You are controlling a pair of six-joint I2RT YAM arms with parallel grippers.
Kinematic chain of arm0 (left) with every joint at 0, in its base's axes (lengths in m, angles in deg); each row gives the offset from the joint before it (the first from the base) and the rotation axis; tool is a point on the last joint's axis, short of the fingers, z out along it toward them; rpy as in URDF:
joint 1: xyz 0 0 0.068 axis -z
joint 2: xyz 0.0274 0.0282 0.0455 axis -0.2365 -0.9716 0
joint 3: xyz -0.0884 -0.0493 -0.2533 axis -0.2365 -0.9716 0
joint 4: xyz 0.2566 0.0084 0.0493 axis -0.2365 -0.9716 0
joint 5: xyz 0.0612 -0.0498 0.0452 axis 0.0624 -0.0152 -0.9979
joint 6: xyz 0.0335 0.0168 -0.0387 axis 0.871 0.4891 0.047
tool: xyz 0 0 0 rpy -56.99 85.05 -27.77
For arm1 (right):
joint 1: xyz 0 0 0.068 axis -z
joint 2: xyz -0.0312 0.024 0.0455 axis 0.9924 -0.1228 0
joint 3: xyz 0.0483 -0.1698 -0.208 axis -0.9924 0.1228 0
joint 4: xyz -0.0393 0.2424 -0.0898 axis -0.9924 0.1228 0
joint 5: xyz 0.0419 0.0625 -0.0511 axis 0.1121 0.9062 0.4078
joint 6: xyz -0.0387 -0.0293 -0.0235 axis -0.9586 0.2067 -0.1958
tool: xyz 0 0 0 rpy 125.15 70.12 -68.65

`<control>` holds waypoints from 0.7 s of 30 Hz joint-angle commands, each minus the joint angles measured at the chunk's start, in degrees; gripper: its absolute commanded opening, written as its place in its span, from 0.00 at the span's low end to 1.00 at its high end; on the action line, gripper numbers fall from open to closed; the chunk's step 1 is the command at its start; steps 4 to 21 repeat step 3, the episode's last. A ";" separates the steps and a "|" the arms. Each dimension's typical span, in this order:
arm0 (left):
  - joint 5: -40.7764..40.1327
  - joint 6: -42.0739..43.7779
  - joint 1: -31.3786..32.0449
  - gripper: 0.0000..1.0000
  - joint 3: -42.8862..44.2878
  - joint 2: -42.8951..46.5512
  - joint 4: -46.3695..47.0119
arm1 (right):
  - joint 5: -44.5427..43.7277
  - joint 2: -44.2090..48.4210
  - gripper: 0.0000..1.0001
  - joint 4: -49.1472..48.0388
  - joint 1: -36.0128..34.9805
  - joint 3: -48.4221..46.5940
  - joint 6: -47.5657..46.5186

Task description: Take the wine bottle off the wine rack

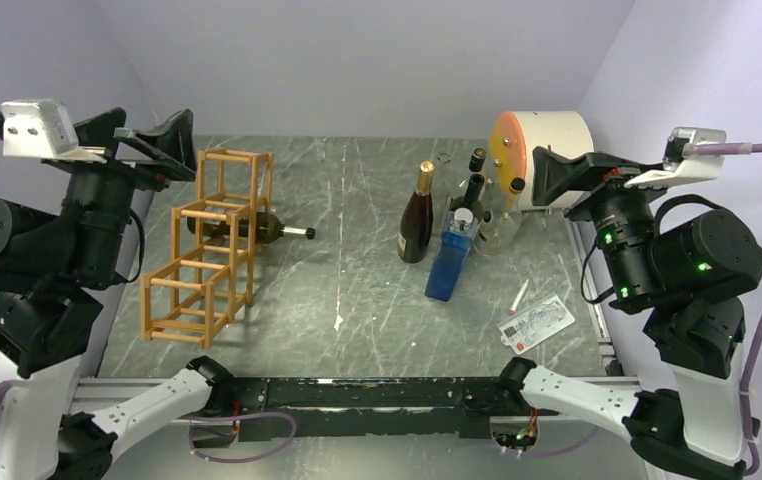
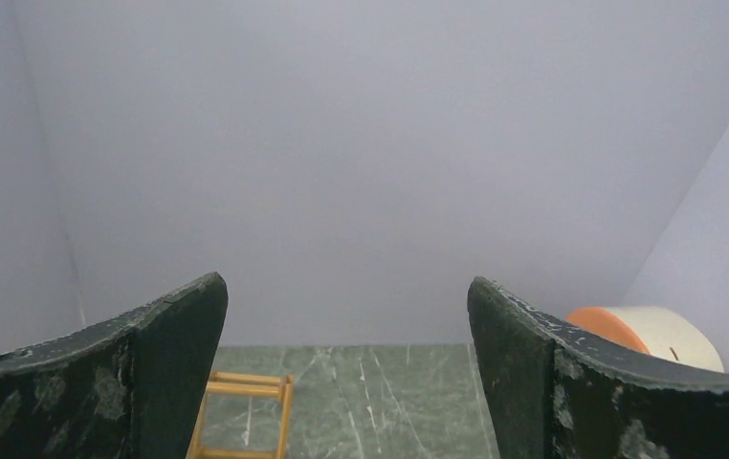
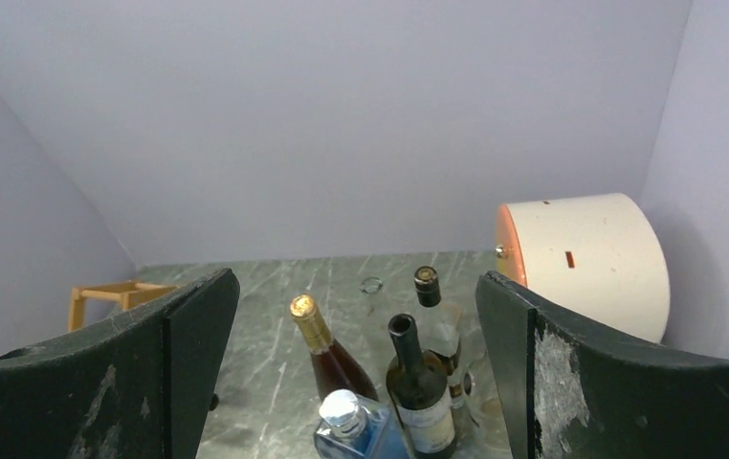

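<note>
The wine rack [image 1: 207, 262] is a stepped frame of light-brown wooden bars at the left of the table. A dark wine bottle [image 1: 255, 228] lies on its side in the rack's middle cell, its neck sticking out to the right. My left gripper [image 1: 155, 125] hangs open and empty, high above the rack's back end. In the left wrist view only the rack's top corner [image 2: 246, 387] shows below the left gripper [image 2: 346, 287]. My right gripper [image 1: 547, 170] is open and empty, raised at the far right. The rack's corner [image 3: 112, 292] shows left of the right gripper [image 3: 358, 282].
Several upright bottles stand mid-right: a brown one with a gold cap [image 1: 417, 225], a blue square one [image 1: 450, 262], a dark open one [image 3: 420, 382]. A white drum with an orange face [image 1: 547, 140] lies behind them. A card [image 1: 535, 322] and a pen [image 1: 519, 296] lie near the front right.
</note>
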 commanded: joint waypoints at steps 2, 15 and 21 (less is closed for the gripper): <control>-1.73 1.30 -0.28 0.99 -1.00 -1.20 -1.37 | -4.35 0.48 1.00 -2.57 0.10 3.42 -2.90; -1.60 0.97 -0.30 0.99 -1.06 -1.16 -1.75 | -4.87 0.14 1.00 -2.01 0.06 3.28 -2.91; -1.60 0.97 -0.30 0.99 -1.06 -1.16 -1.75 | -4.87 0.14 1.00 -2.01 0.06 3.28 -2.91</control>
